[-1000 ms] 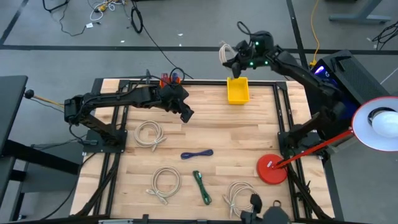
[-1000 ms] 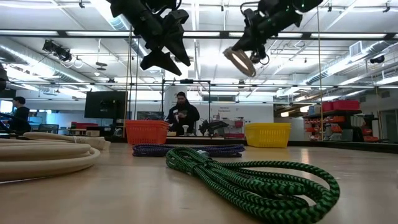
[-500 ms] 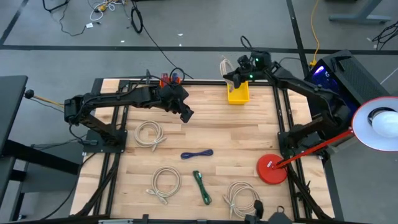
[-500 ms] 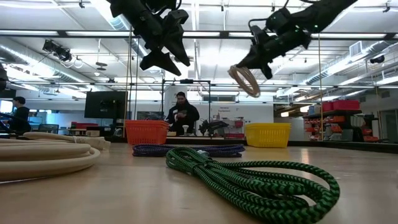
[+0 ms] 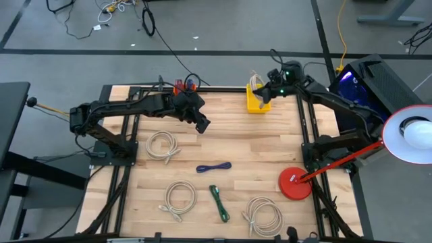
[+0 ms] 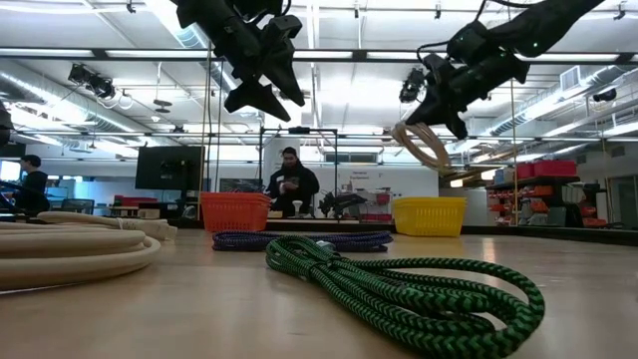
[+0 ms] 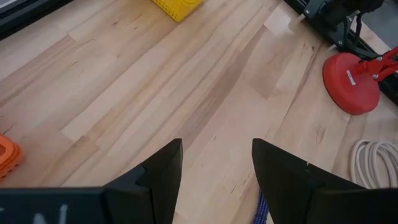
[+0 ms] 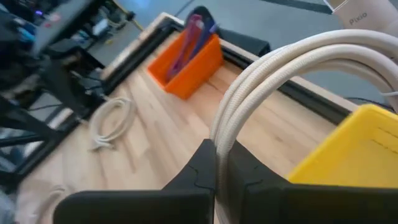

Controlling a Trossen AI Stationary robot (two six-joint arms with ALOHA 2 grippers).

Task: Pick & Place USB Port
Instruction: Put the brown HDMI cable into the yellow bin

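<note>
My right gripper point(image 5: 264, 92) hovers above the yellow bin point(image 5: 256, 104) at the table's far edge, shut on a coiled white cable point(image 5: 255, 82). In the low view the coil point(image 6: 423, 146) hangs in the air above the bin point(image 6: 431, 215). In the right wrist view the cable's strands point(image 8: 280, 68) arch away from the fingers, with the bin point(image 8: 348, 149) beyond them. My left gripper point(image 5: 202, 123) waits open above the table's far middle, touching nothing; it also shows in the left wrist view point(image 7: 214, 180) and the low view point(image 6: 264, 95). My right gripper pinches a bundle of several white strands of the coil point(image 8: 221, 138) between its two fingers. The coil is lifted clear of table and bin. In the low view its loop point(image 6: 417, 150) hangs tilted below the fingers point(image 6: 446, 108).
An orange bin point(image 5: 182, 86) holding cables sits at the far edge, left of the yellow one. On the table lie white coils point(image 5: 162, 144), point(image 5: 178, 197), point(image 5: 263, 216), a blue cable point(image 5: 214, 167) and a green one point(image 5: 218, 202). A red lamp base point(image 5: 295, 184) stands near the right edge.
My right gripper has carried the white coil from beyond the far edge toward the table's near side and down, ending over the yellow bin. The coil has stayed in the shut fingers and hangs lower than before.
</note>
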